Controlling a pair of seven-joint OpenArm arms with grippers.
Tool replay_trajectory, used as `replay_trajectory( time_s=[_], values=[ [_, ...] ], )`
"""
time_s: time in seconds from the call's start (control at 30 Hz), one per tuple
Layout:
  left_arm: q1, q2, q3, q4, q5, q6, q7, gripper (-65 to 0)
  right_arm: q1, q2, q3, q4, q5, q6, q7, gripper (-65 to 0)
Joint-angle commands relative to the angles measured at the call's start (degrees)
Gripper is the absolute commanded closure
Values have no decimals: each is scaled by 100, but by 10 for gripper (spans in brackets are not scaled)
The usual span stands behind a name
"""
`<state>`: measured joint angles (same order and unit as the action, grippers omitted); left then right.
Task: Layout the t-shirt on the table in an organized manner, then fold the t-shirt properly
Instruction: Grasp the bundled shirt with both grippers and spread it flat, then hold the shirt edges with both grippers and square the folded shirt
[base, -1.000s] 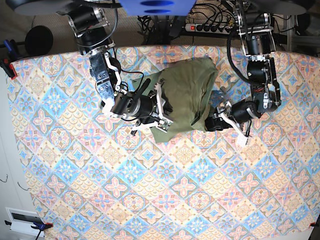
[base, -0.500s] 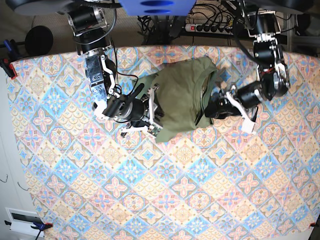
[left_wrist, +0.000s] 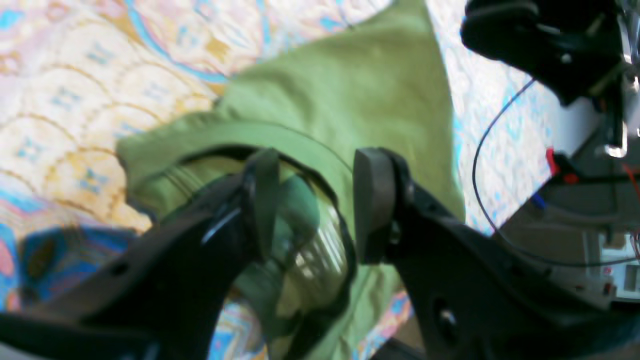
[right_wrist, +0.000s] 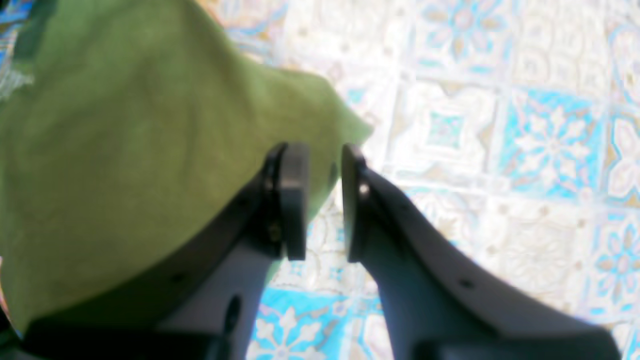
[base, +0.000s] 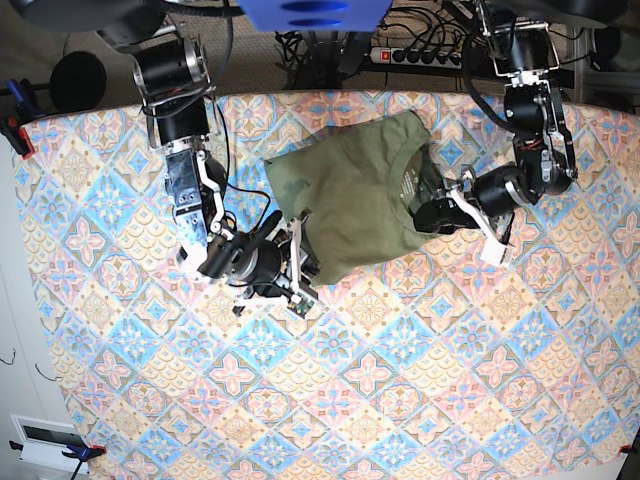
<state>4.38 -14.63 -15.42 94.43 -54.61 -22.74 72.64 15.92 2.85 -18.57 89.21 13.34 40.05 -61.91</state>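
Cotton, olive-green and soft, is what we have to deal with: the t-shirt lies bunched in the upper middle of the desk, partly spread, with its neck opening turned toward the left arm's side and a rumpled sleeve or corner toward the far edge. We judge it light, limp and wrinkly, not slippery and not fragile; it will sag and drag rather than hold any shape, so pulling one point will only stretch a ridge across it. We think the best holds are opposite edges, such as the collar or shoulder seam on one side and the hem or a lower corner on the other, pinched through a single layer where that can be managed. The left hand sits at the collar with its fingers parted; the ribbed neckband loops around one finger in the wrist view, but we see no pinch on it, so we take it as released. The right hand hangs at the shirt's near corner with only a narrow gap between its pads; cloth lies just beside and behind one pad, and we cannot tell whether any of it is caught. Around the shirt the patterned desk cloth lies flat.
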Motion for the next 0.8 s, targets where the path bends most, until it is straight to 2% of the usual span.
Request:
replay_trajectory(
  time_s=[0.0,0.1,0.27,0.43,0.53,0.77],
  values=[
    [-91,0,-18,117,-143,-42,-77,-240,206,-26,15,42,59,-5,147,-108],
    [-3,8,-10,328,-354,-42,-51,-240,434,-35,-47,-108,59,-5,147,-108],
    [665,-9,8,1040,-645,-42,-42,-240,759,-35,-293,-477,41,-5,147,-106],
    [1026,-18,412,1269,-636,-42,-42,-240,1006,-35,-688,-1084,33,-5,147,-89],
    [1131,-18,448,1269,-627,-51,-42,-240,1014,-35,-829,-1075,50,-5,147,-59],
    [1149,-18,448,1269,-653,-51,-51,-240,1014,-35,-1304,-732,33,-5,121,-59]
  ],
)
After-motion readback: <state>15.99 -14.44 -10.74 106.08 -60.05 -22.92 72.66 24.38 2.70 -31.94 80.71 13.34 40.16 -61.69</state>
